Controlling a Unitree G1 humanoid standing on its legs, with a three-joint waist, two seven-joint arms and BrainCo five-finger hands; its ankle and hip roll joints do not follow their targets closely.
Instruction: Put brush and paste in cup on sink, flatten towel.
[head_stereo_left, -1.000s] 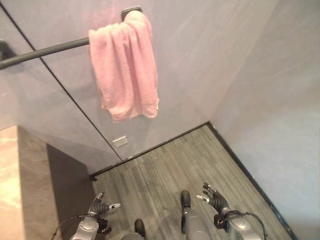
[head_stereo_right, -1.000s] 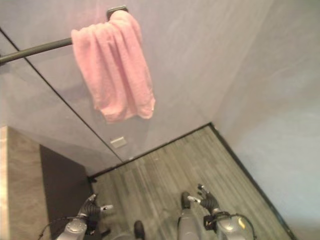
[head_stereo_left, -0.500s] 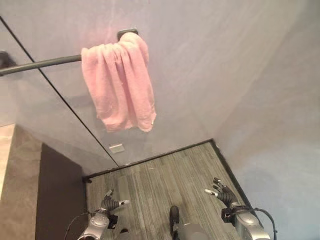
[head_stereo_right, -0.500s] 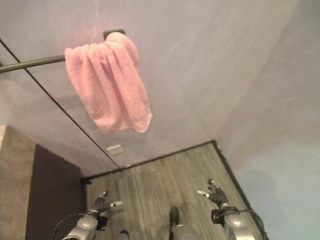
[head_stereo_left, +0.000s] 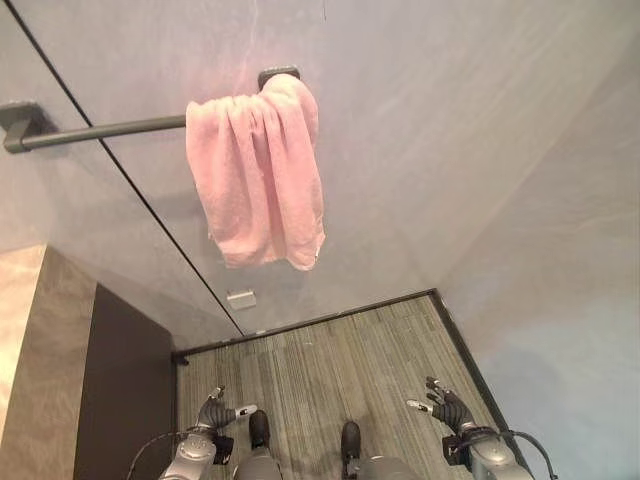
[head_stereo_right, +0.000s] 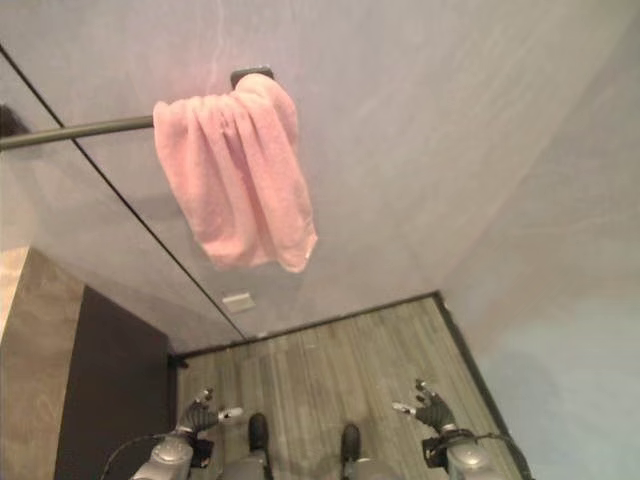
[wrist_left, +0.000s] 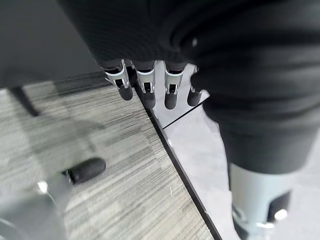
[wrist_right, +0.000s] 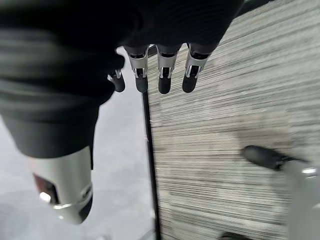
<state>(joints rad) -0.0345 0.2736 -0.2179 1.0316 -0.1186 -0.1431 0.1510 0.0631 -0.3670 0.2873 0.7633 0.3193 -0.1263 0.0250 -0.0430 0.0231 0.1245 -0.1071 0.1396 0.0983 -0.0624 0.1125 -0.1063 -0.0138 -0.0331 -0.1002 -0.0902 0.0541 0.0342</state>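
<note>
Left eye view: pink towel (head_stereo_left: 258, 175) bunched on rail (head_stereo_left: 95, 130) | wrist views: left hand (wrist_left: 150, 82), right hand (wrist_right: 160, 75) relaxed, empty.

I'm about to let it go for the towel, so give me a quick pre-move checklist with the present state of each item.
1. Towel on the rail: ok, hanging bunched at the rail's right end.
2. Towel flat: not ok, gathered in folds.
3. Left hand free: ok, open, holding nothing, low over the floor.
4. Right hand free: ok, open, holding nothing.
5. Hands near the towel: not ok, both hang far below it.
6. Brush and paste in cup: cannot tell.
</note>
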